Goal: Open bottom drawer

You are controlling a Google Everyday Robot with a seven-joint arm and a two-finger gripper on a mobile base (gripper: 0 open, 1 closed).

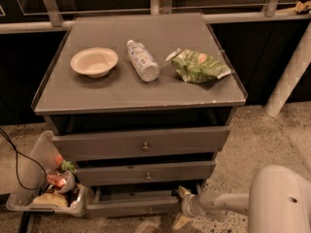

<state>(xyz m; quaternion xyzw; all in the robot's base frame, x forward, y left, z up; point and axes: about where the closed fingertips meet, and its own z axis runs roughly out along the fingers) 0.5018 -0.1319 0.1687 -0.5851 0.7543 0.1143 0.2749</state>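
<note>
The grey cabinet (138, 93) has three drawers. The bottom drawer (131, 208) has the slimmest front and a small round knob (150, 209). It stands pulled out a little beyond the middle drawer (146, 172), with a dark gap above its front. My gripper (181, 207) reaches in from the lower right, on a white arm (279, 200). It sits at the right end of the bottom drawer's front, with one tan finger (184, 192) above the front edge and another (178, 222) below.
On the cabinet top lie a white bowl (94, 61), a plastic bottle (143, 60) on its side and a green snack bag (197, 65). A clear bin (41, 188) with trash stands on the floor at the left, beside a black cable (19, 164). A white post (290, 76) stands at the right.
</note>
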